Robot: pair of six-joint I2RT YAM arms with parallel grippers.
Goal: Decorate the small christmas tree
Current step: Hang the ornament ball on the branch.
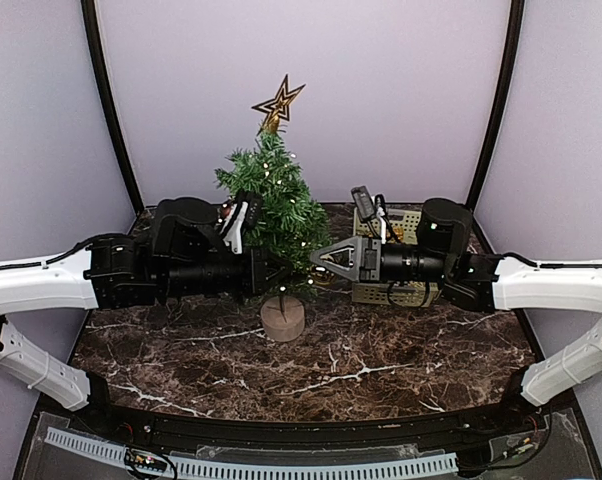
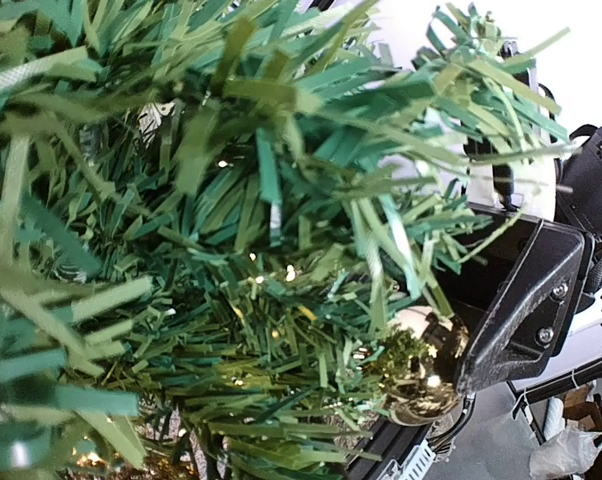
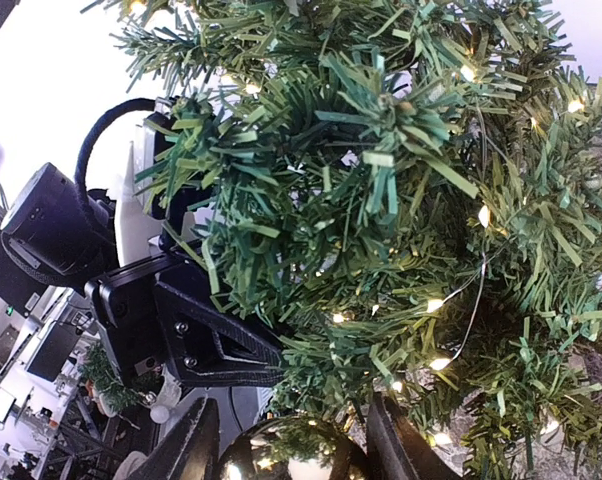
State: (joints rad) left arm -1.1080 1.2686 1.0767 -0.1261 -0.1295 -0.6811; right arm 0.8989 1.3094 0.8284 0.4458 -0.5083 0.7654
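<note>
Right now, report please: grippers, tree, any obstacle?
Left gripper shut, among branches. Right gripper holds gold bauble at small christmas tree, upright. Branches crowd both grippers.

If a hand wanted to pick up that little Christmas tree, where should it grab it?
Probably the thin bare trunk just above the round stump base, coming in low from the front. The small christmas tree stands upright, and its branches are bristly needles strung with lights that would likely give way.
</note>
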